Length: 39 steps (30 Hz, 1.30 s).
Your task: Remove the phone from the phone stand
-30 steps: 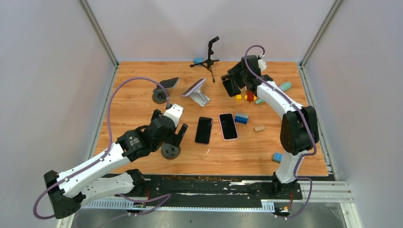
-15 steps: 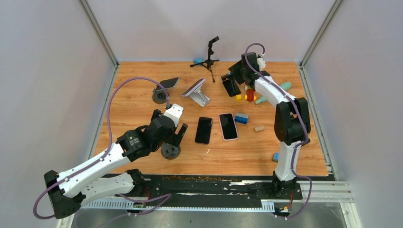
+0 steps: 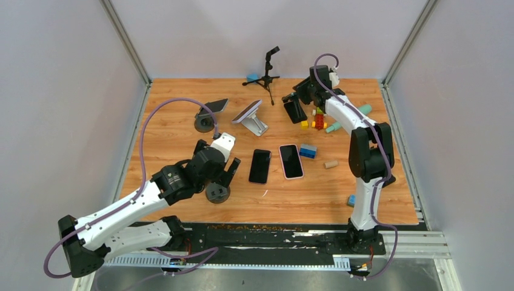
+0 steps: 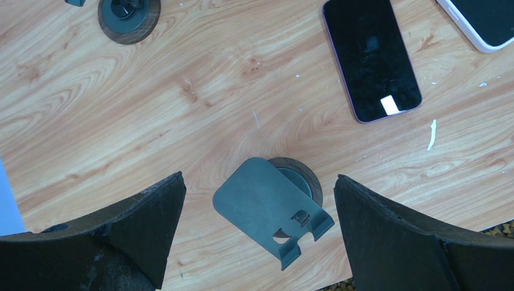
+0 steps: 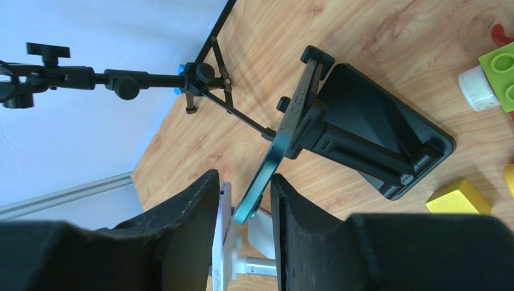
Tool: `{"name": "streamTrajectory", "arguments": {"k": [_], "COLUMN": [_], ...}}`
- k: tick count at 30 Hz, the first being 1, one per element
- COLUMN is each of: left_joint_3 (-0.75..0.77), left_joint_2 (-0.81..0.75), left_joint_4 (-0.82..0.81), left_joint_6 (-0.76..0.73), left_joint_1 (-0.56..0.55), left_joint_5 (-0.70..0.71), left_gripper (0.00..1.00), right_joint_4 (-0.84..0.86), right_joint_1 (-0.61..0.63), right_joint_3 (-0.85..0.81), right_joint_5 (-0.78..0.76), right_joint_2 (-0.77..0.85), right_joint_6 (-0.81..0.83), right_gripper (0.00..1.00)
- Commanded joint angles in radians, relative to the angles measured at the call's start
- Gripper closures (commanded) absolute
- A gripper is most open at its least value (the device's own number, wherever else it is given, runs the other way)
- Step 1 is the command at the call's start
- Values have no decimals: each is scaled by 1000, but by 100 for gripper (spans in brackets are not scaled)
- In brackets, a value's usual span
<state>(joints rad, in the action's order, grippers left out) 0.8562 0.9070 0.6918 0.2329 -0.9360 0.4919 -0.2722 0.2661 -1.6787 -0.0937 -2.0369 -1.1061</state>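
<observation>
Now: phone [image 5: 257, 185] sits edge-on, clipped in black phone stand [image 5: 376, 139], far right of table [image 3: 176, 121]; right gripper [image 5: 244, 177] straddles its free end, can't tell if pinched yet; grasp step. Next: firm pinch, slide phone out w/o tipping stand. Left gripper [image 4: 259, 179] gapes wide over 1 empty stand [image 4: 273, 209].

The bench [image 4: 91, 121] is smooth, pale grained wood. The phone stand [image 5: 370, 121] looks matt black plastic; the flat phone [image 4: 371, 57] has a glossy screen.
</observation>
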Motion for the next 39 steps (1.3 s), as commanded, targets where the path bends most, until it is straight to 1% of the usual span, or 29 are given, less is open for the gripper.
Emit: {"name": "streamTrajectory", "arguments": {"k": [1, 6, 10, 20, 29, 35, 39], "left_joint_3": [0, 1, 1, 1, 2, 3, 3], "left_joint_2": [6, 10, 12, 11, 14, 21, 20], "left_joint_4": [-11, -8, -8, -7, -5, -5, -4], "left_joint_6": [-18, -18, -17, -17, -16, -17, -15], "left_joint_1": [2, 2, 2, 1, 1, 2, 2], "left_joint_5": [14, 16, 18, 20, 21, 19, 24], "left_gripper": [0, 0, 0, 0, 0, 0, 0], "right_joint_4": [24, 24, 24, 24, 24, 24, 24], "right_joint_1": [-1, -3, -4, -13, -18, -26, -33], "right_joint_3": [-45, -54, -52, -68, -84, -84, -79], "right_joint_5": [22, 31, 36, 49, 52, 66, 72], "right_joint_2": [-16, -30, -32, -22, 15, 31, 44], "right_joint_6": [-2, 0, 2, 13, 32, 42, 53], "right_gripper": [63, 65, 69, 84, 95, 100, 100]}}
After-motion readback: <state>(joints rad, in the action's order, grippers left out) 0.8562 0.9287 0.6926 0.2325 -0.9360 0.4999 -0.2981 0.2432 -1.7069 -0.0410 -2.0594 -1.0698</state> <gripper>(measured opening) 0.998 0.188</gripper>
